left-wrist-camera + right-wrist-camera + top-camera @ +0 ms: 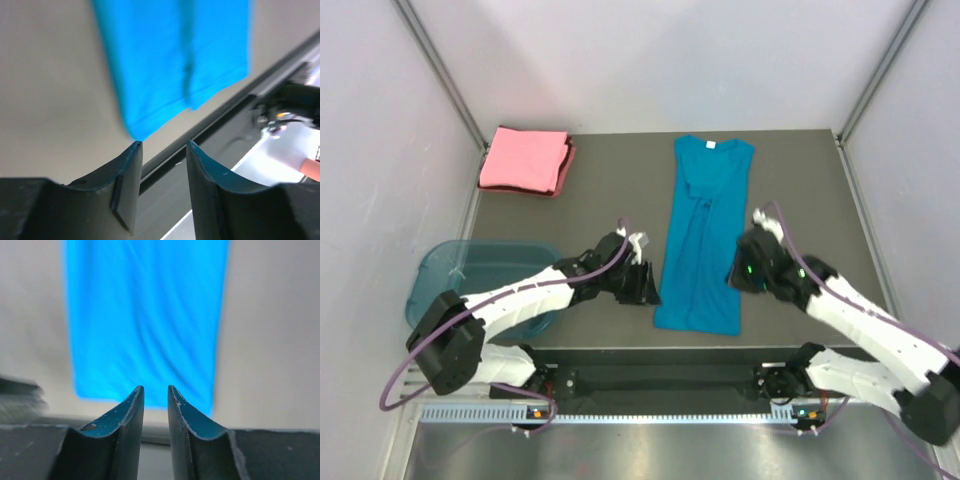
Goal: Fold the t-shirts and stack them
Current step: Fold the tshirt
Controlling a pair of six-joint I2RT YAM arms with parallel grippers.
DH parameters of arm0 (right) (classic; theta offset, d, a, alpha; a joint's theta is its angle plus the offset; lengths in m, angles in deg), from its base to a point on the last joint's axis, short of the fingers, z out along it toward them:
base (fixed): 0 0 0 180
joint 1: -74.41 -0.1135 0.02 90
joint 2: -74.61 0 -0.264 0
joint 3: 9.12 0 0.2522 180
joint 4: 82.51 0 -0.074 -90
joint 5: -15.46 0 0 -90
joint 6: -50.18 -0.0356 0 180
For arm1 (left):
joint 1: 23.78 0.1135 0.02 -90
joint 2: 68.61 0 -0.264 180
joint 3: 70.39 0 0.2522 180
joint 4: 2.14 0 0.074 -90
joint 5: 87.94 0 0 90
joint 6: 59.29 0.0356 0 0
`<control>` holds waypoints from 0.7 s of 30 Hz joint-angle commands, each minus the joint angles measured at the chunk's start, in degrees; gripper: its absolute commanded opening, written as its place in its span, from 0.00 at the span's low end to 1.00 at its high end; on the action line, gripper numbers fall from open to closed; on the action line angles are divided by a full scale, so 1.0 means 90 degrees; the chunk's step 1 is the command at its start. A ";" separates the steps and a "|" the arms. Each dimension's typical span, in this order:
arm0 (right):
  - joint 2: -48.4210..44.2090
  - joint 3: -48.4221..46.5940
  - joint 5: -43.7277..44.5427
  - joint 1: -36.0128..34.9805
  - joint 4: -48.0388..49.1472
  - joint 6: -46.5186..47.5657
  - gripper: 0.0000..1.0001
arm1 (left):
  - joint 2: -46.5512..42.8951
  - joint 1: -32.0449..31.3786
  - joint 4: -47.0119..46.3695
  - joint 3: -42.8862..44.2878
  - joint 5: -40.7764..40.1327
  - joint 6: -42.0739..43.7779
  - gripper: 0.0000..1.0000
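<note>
While the teal-blue cloth t-shirt (pixel 702 230) lies as a long narrow strip, collar at the far end and hem close to the near edge of the dark grey table (pixel 610 190), neither pincer has any cloth, so the crosswise fold is not yet done. The salmon-pink cloth t-shirt (pixel 525 160) sits folded at the far left corner of the table, well apart from the teal one. The translucent blue plastic tub (pixel 470 270) is on the table's near left corner, by the left arm.

Risks:
- The hem is near the table lip, so a drag toward the arms could pull it over.
- The strip has a ruck down its middle and the layers look loose. A pinch on the top layer only would peel the lengthwise fold open.
- Uneven lifts at the two corners would skew the fold and make a poor match for stacking on the pink one.

Left pincer (pixel 164 145): just beside the near left corner of the hem, jaws moderately apart with nothing between them. It is probably not touching cloth, though its wrist view is blurred.

Right pincer (pixel 155 388): beside the strip's right edge, jaws parted only narrowly, gap bare, holding nothing
</note>
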 commanded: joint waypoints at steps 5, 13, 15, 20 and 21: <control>0.2846 -0.2323 -0.1646 0.1934 0.2417 0.2280 0.25 | 0.0492 -0.0608 -0.0601 0.0985 -0.0233 0.0441 0.43; 0.5658 -0.4579 -0.2448 0.2198 0.2939 0.3297 0.24 | 0.1380 -0.1126 -0.1374 0.1004 -0.0563 0.0381 0.40; 0.5924 -0.4698 -0.2478 0.2198 0.3026 0.3346 0.25 | 0.1527 -0.1175 -0.1384 0.1014 -0.0603 0.0372 0.40; 0.6472 -0.4767 -0.2244 0.2208 0.3027 0.3463 0.25 | 0.1684 -0.1214 -0.1550 0.0878 -0.0721 0.0294 0.39; 0.6511 -0.4748 -0.2196 0.2208 0.2998 0.3483 0.25 | 0.1722 -0.1224 -0.1618 0.0858 -0.0721 0.0274 0.39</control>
